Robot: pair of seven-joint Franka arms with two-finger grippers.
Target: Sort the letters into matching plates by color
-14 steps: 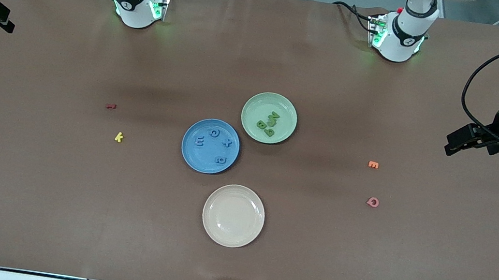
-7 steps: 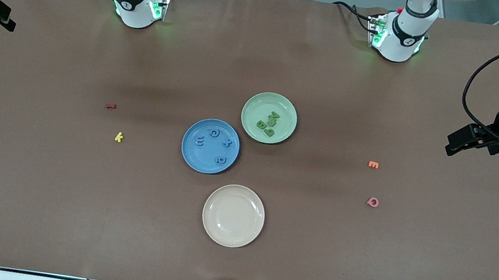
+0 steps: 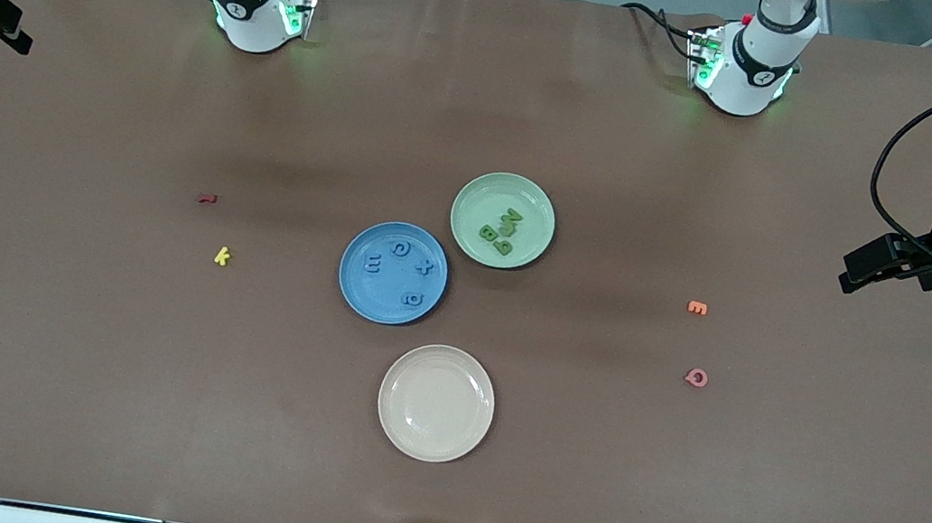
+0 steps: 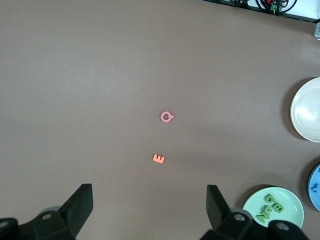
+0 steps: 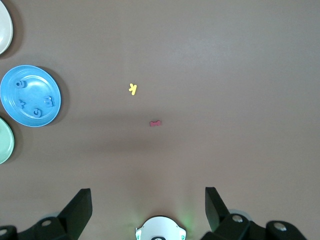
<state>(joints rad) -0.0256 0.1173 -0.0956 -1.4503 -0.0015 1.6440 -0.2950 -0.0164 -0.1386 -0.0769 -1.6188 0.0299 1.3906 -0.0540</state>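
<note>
The blue plate (image 3: 379,297) sits mid-table and holds several blue letters (image 3: 401,249). The pale green plate (image 3: 484,198) sits close to it on the side nearer the arm bases and holds a cluster of green letters (image 3: 499,232). My left gripper (image 3: 853,270) hangs open and empty over the left arm's end of the table; its wrist view (image 4: 149,210) shows the green plate (image 4: 291,218) off to one side. My right gripper (image 3: 16,39) is open and empty at the right arm's end; its wrist view (image 5: 148,210) shows the blue plate (image 5: 31,94).
An empty cream plate (image 3: 436,402) lies nearer the front camera than the blue one. Orange letter (image 3: 697,308) and pink letter (image 3: 696,377) lie toward the left arm's end. Red letter (image 3: 207,198) and yellow letter (image 3: 222,256) lie toward the right arm's end.
Both grippers have barely moved. Plates and letters have not moved.
</note>
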